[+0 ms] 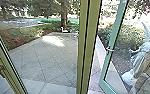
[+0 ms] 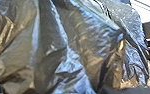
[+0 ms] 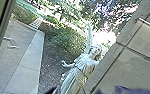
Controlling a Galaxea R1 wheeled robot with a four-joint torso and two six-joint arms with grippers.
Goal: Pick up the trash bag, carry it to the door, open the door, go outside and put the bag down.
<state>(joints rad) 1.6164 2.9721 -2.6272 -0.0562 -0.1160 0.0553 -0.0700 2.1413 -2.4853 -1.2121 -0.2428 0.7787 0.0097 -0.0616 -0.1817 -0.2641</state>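
Dark, shiny plastic of the trash bag [image 2: 73,55] hangs close in front of the left wrist camera, its folds running together near a gathered spot. In the head view a glass door with a pale green frame [image 1: 114,37] stands swung outward on the right, its handle [image 1: 110,50] at mid height. A yellow-green post [image 1: 88,45] rises upright near the middle. How either gripper stands cannot be made out.
Beyond the glass lies a paved yard [image 1: 46,60] with planting and a tree trunk [image 1: 64,15]. A pale winged statue [image 1: 144,57] stands outside on the right; the right wrist view shows the statue [image 3: 81,67] beside a tiled wall [image 3: 131,62].
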